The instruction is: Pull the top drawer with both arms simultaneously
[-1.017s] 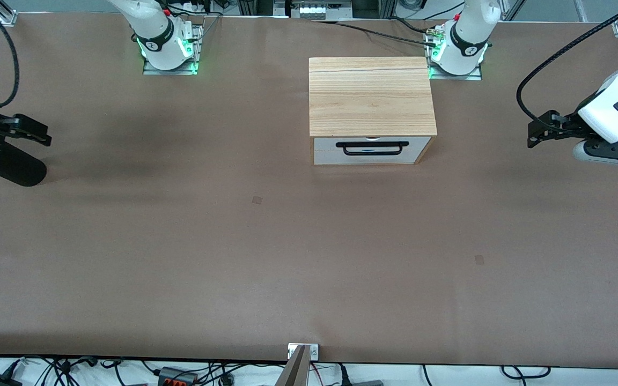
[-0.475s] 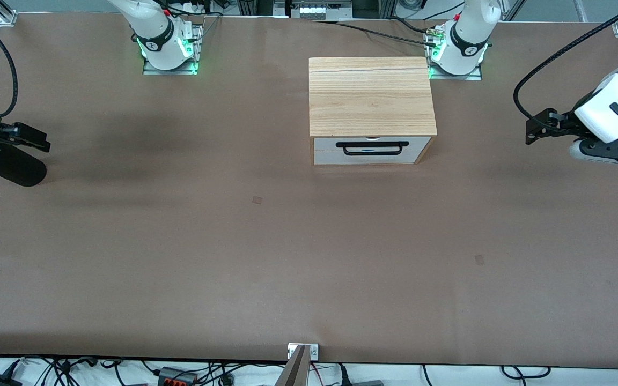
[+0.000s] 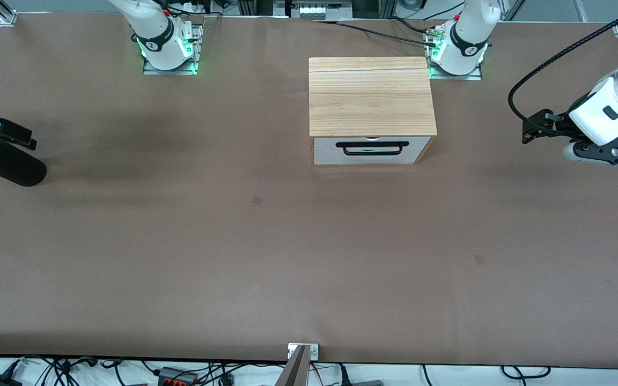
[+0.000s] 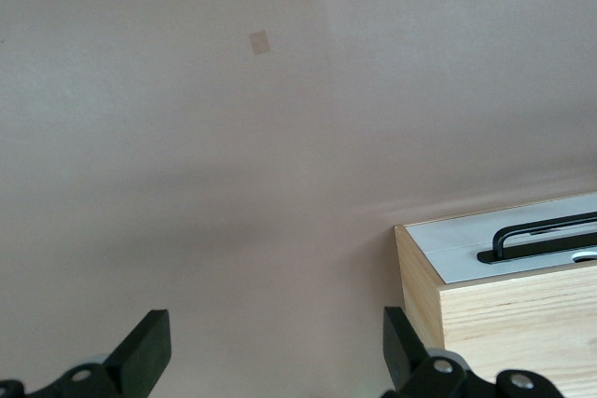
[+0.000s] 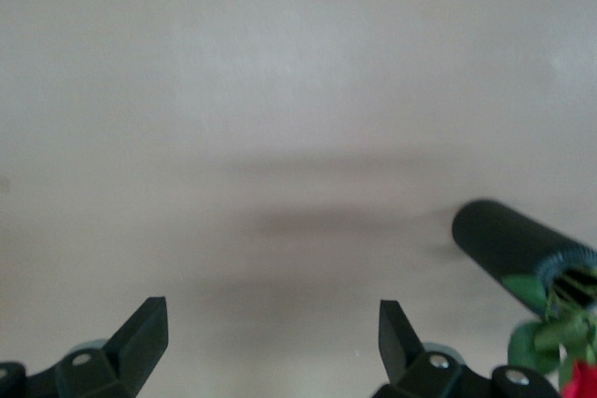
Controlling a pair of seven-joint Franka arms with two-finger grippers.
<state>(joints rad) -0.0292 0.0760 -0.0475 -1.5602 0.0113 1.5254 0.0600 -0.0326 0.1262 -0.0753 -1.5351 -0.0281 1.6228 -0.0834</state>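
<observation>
Hovering apart, both grippers [image 4: 270, 351] [image 5: 270, 347] (jaws spread); top drawer [image 3: 372, 149] closed.

Brown table [image 3: 234, 257], matte top, fills nearly the whole front view. Wood-grain cabinet [image 3: 372, 96] sits on it at approx 1 o'clock from table centre, top drawer [image 3: 372, 149] shut, white front w/ black bar handle [image 3: 372, 148] facing the front camera. Black cylinder [image 3: 7, 168] stands upright at 9 o'clock, by the table edge. Two arm bases [image 3: 169, 48] [image 3: 456, 56] bolted along the 12 o'clock edge.
</observation>
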